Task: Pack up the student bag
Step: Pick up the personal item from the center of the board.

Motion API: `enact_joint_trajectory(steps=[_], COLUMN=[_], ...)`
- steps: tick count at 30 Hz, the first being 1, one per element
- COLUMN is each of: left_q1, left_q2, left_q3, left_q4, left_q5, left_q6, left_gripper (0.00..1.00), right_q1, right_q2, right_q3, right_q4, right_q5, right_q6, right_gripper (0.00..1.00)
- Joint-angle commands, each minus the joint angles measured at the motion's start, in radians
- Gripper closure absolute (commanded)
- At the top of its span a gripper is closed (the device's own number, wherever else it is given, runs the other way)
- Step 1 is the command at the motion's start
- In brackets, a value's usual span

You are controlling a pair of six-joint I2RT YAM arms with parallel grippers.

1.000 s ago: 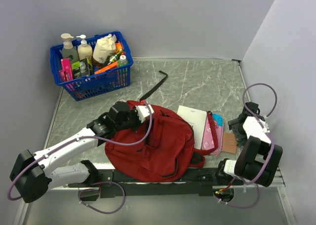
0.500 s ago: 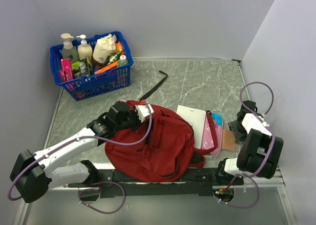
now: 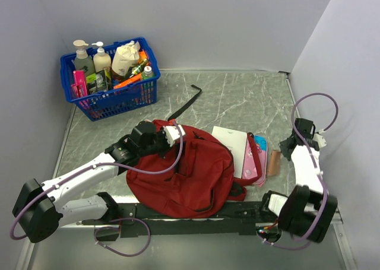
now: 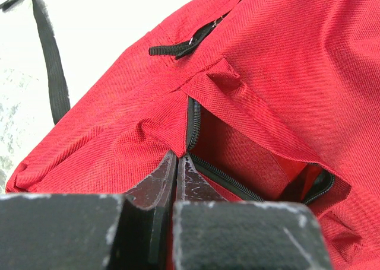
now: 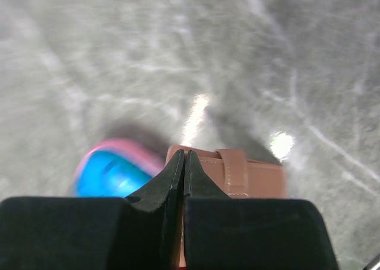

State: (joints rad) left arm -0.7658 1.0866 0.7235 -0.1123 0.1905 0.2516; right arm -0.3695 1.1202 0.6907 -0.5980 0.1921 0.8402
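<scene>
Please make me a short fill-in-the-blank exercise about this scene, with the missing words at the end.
1. The basket holding the bottles is ____.
2. The left fingers pinch the student bag beside its open ____.
3. The right fingers pinch the brown wallet, not the ____ book beside the bag.
Missing words: blue; zipper; white.

A blue basket [image 3: 119, 101] holds bottles [image 3: 102, 59] far left; right, perhaps a brown wallet [image 3: 274, 162].
</scene>
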Motion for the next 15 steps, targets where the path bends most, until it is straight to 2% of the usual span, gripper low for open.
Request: enact_joint_trajectory(steps=[1, 8, 15], left_q1=[0.006, 0.008, 0.010], left_q2=[-0.011, -0.016, -0.024], left_q3=[0.010, 0.001, -0.015], left_q4=[0.130, 0.146, 0.174], left_q5=[0.010, -0.002, -0.008], left_q6=[0.029, -0.024, -0.040], left_gripper=[0.99, 0.99, 0.99], right_q1=[0.090, 0.424, 0.627], right_q2=[-0.163, -0.249, -0.249], right_q3=[0.016, 0.170, 0.348], right_q4=[0.007, -0.075, -0.094], right_q5=[-0.117, -0.080, -0.071], right_q6=[0.005, 0.094, 0.109], right_gripper=[1.00, 1.00, 1.00])
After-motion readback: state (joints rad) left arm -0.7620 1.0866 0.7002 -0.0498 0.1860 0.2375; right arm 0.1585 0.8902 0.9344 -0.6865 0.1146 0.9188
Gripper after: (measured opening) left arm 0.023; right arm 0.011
